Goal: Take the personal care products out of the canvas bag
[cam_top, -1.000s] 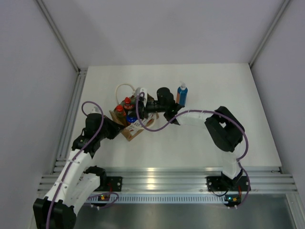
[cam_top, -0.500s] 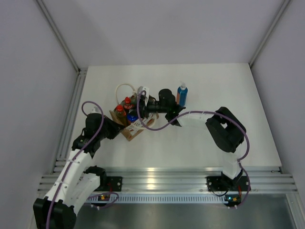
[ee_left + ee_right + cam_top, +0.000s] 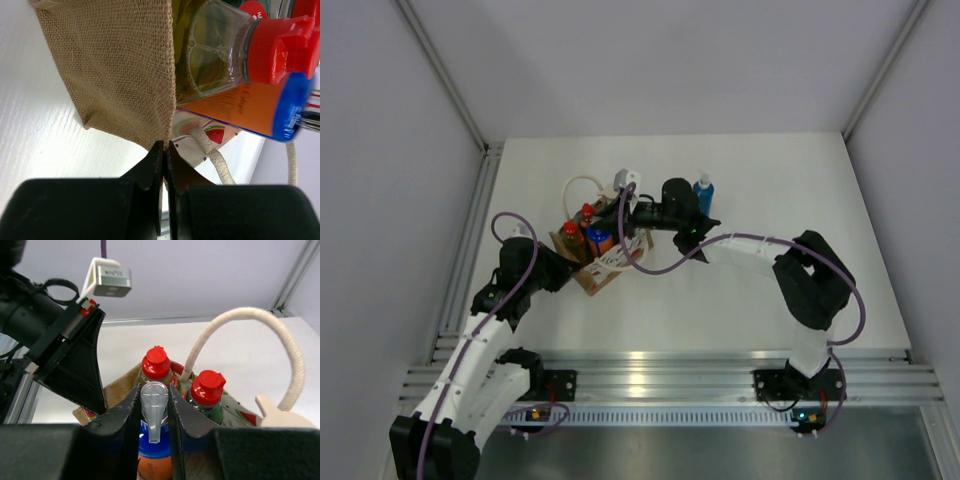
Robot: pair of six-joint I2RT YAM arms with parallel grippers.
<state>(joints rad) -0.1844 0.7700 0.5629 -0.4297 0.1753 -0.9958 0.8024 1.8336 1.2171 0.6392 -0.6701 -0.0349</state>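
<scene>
One of the five bottles is out. The blue bottle with a white nozzle (image 3: 703,193) stands upright on the white table (image 3: 750,300), well apart from the small tan burlap tote bag with white rope handles (image 3: 588,278).

The right gripper (image 3: 154,396) is clenched on the pale flip-top above the blue collar of the orange bottle (image 3: 599,240), one finger on each side of the cap. The orange bottle's body sits among the others inside the bag, so it does not look lifted clear yet.

The left gripper (image 3: 164,150) pinches the bag's burlap edge between shut fingers, which appears to be holding the tote in place.

Beside the gripped cap, one red-capped bottle (image 3: 156,364) and a second red-capped bottle (image 3: 208,389) stand in the bag under the rope handle (image 3: 250,335). A whitish pump head (image 3: 274,407) shows at the lower right of the right wrist view, and its bottle is hidden.

The task looks roughly a fifth done. The orange bottle is in hand and three more bottles wait in the bag.
</scene>
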